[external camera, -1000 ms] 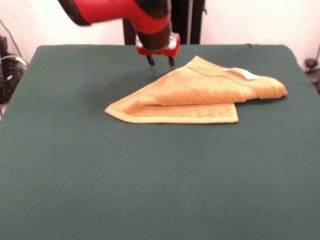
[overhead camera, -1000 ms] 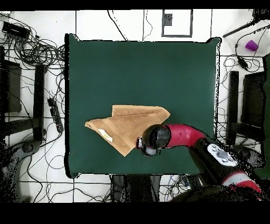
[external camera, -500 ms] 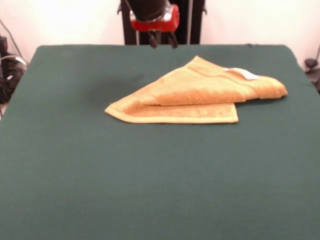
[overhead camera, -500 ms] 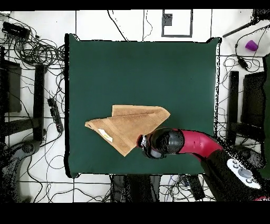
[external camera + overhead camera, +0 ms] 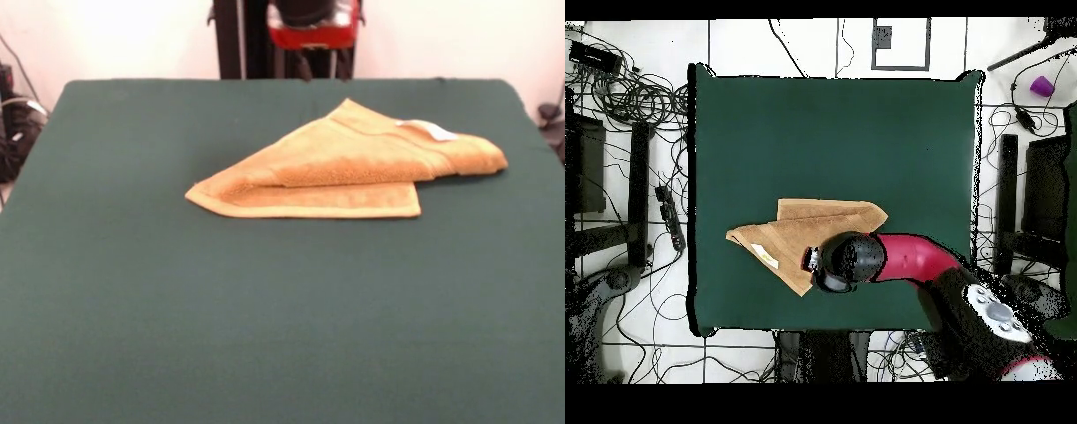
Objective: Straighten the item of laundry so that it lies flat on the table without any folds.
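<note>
Small mustard-yellow terry-cloth towel (image 5: 353,163): looped, rough, matt pile; flatter woven border band. Large dark green cloth-covered table (image 5: 265,318): smooth, matt. Red arm shell (image 5: 910,258): glossy plastic.

Folded towel (image 5: 353,163) on table (image 5: 265,336)

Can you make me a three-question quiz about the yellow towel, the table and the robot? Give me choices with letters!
1. Where is the towel lying?
A. on the green table
B. on the floor
C. hanging from the arm

2. What colour is the small tag on the towel?
A. blue
B. white
C. black

3. How does the towel lie?
A. spread flat
B. rolled in a tube
C. folded over itself

Answers: 1 A, the towel rests on the green cloth. 2 B, a white tag shows near its upper right end in the front view. 3 C, one layer lies over another, making a pointed shape. The gripper hangs above, not touching it.
</note>
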Available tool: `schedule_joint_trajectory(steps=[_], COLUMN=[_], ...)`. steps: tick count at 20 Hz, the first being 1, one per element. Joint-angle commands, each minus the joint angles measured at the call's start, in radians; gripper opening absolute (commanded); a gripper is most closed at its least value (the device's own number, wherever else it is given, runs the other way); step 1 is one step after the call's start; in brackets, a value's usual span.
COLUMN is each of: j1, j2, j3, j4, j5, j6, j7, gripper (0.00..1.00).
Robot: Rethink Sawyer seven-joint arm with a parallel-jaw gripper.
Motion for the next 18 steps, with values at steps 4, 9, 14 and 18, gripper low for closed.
schedule_joint_trajectory(steps=[4, 9, 14, 18], j1=[0.244, 0.271, 0.285, 0.296], j2=[0.305, 0.396, 0.481, 0.51], j3=[-0.135, -0.189, -0.24, -0.259], j4=[-0.229, -0.29, -0.313, -0.328], j5=[-0.016, -0.015, -0.07, -0.099], j6=[-0.313, -0.396, -0.515, -0.526], j7=[0.205, 0.15, 0.115, 0.096], gripper=[1.0, 1.0, 1.0, 1.0])
